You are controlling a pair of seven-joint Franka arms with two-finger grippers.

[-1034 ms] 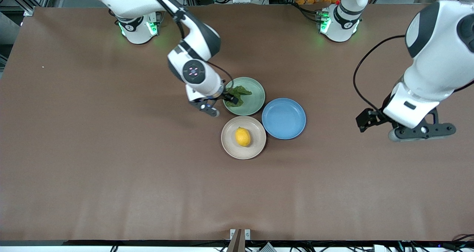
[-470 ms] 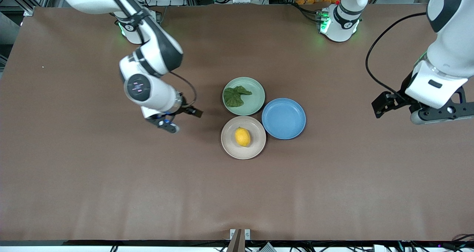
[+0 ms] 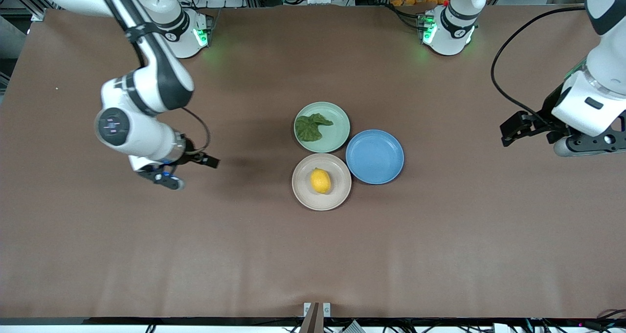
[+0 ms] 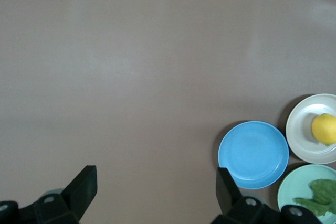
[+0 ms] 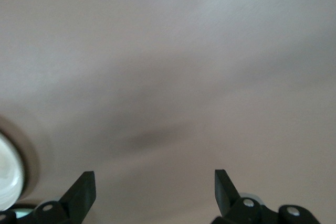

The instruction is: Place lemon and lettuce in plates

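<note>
Currently the three plates sit clustered mid-table, rims nearly touching: the mint green plate [image 3: 322, 127] farthest from the front camera with the lettuce leaf [image 3: 311, 126] lying flat in it, the beige plate [image 3: 321, 182] nearest with the lemon [image 3: 321, 181] resting at its centre, and the blue plate [image 3: 374, 156] beside both, toward my left arm's end. Bare brown table [image 3: 313, 255] surrounds them widely out to every edge. My right gripper [image 3: 183, 169] hangs over open table toward the right arm's end, fingers spread, holding nothing; a second ago it was at the mint plate's rim on the lettuce. My left gripper [image 3: 535, 135] waits spread over its end, now nearer the table edge.
</note>
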